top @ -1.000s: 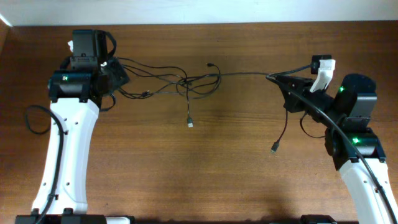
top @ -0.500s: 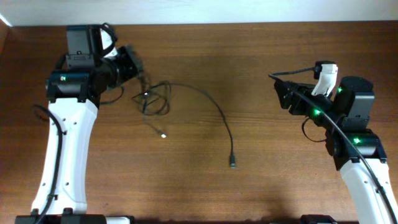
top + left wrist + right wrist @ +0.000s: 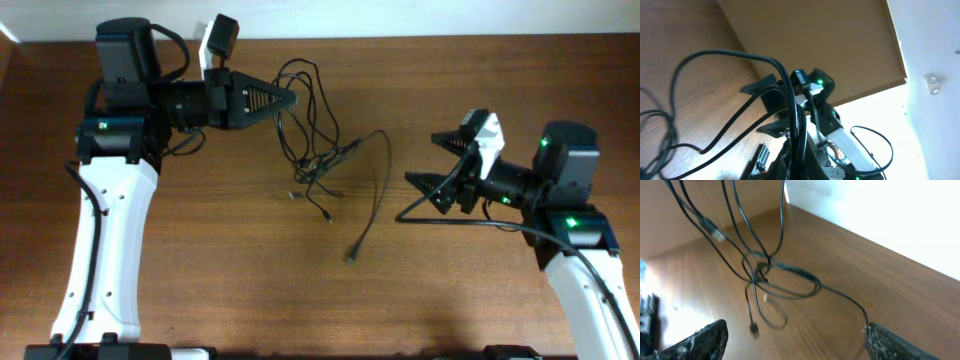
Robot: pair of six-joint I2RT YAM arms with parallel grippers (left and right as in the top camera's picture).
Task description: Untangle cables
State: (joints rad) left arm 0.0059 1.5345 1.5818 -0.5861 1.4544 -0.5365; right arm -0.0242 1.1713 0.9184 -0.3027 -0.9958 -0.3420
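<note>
From above, the left gripper (image 3: pixel 288 97) sits at about 11 o'clock on the table (image 3: pixel 200 280). It points toward 3 o'clock and is pinched tight on the cables (image 3: pixel 318 160). I think it holds them up high so the loops can hang down and fall apart. From the pinch, the cables drop toward 5 o'clock into a messy bunch near the middle of the table. One long end (image 3: pixel 353 254) trails off toward 6 o'clock. The right gripper (image 3: pixel 428 160) is at 3 o'clock and points at the bunch. Its jaws are wide, with nothing in them. It looks ready to pick a new strand. No words can be read. There are only small green lights (image 3: pixel 570 223) on the arms.

In the left wrist view, the cables (image 3: pixel 790 100) rise from 6 o'clock, where the gripper's own tips are too dark to make out. The cables bend over toward 9 o'clock. Across the table, the right gripper (image 3: pixel 765 106) shows as two dark fingers held apart. No writing shows here.

In the right wrist view, the right gripper (image 3: pixel 796 329) has one finger at 7 o'clock and one at 5 o'clock, far apart and empty. The cables (image 3: pixel 765 270) hang from 11 o'clock and cross in a knot at the middle. The knot is not undone yet. No labels can be read.
</note>
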